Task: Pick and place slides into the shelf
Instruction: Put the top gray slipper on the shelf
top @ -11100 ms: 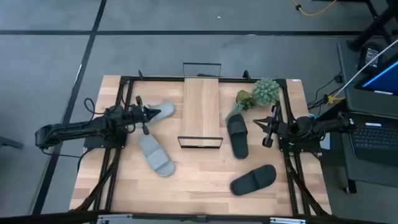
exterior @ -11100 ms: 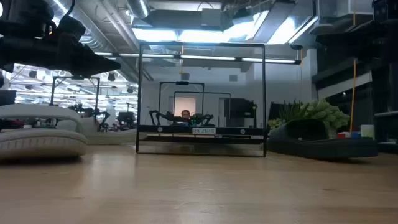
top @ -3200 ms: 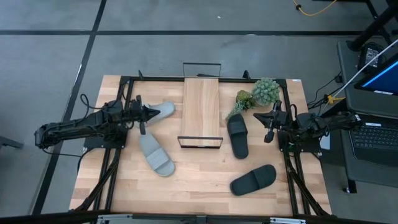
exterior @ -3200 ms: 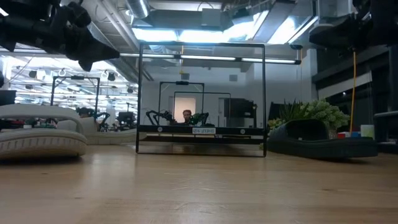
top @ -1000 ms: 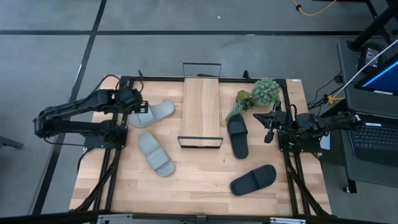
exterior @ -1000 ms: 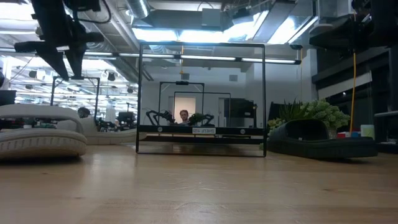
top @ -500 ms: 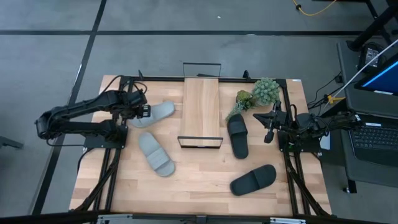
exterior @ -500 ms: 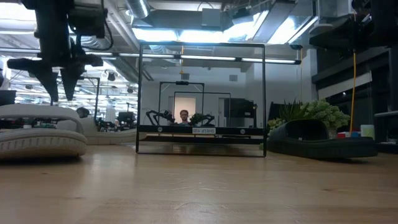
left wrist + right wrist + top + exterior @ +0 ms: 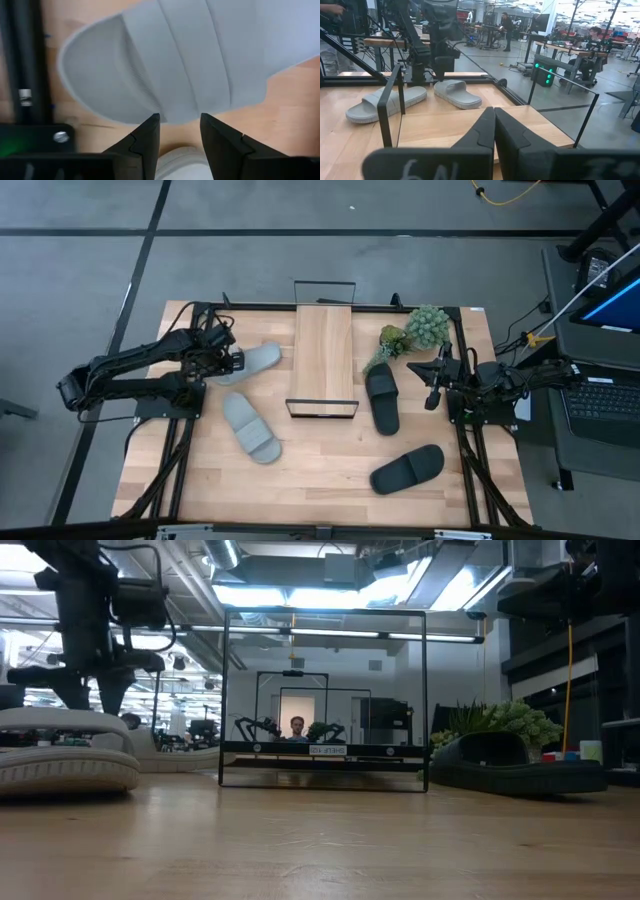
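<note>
Left gripper (image 9: 233,361): fingers parted above grey slide (image 9: 248,362); wrist and low views show the gap.
Right gripper (image 9: 494,131): clenched, empty, facing shelf (image 9: 324,354).

A robotics lab in an open industrial hall: exposed ceiling ducts (image 9: 190,585) and strip lights (image 9: 330,590) overhead, grey concrete floor (image 9: 330,240), further wooden workbenches (image 9: 555,48) with black frames, people (image 9: 506,22) at distant stations, and a laptop (image 9: 605,395) at the frame's right edge.
</note>
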Available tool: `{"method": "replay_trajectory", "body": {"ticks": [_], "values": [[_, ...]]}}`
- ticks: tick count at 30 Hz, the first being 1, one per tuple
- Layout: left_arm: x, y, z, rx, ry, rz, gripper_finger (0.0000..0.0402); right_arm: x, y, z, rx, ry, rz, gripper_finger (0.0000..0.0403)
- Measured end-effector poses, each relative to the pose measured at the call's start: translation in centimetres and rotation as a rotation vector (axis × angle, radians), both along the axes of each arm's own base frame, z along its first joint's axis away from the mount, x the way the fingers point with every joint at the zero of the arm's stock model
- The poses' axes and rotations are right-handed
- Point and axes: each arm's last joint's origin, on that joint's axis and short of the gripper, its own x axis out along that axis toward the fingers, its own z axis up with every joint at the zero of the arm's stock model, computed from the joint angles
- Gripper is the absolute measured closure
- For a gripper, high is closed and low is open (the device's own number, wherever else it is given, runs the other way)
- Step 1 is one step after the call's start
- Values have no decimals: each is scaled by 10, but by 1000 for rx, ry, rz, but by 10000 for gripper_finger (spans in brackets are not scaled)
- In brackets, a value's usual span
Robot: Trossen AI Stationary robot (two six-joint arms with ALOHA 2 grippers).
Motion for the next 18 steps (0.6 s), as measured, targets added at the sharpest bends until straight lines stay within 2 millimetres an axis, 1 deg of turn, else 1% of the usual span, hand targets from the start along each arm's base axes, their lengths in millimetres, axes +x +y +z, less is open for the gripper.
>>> {"method": "replay_trajectory", "body": {"ticks": [5,18], "values": [[-5,3,-7,-13,8,33,269,0,0,0,0,0,0,393],[-7,6,-7,-6,6,31,269,0,0,0,0,0,0,393]]}}
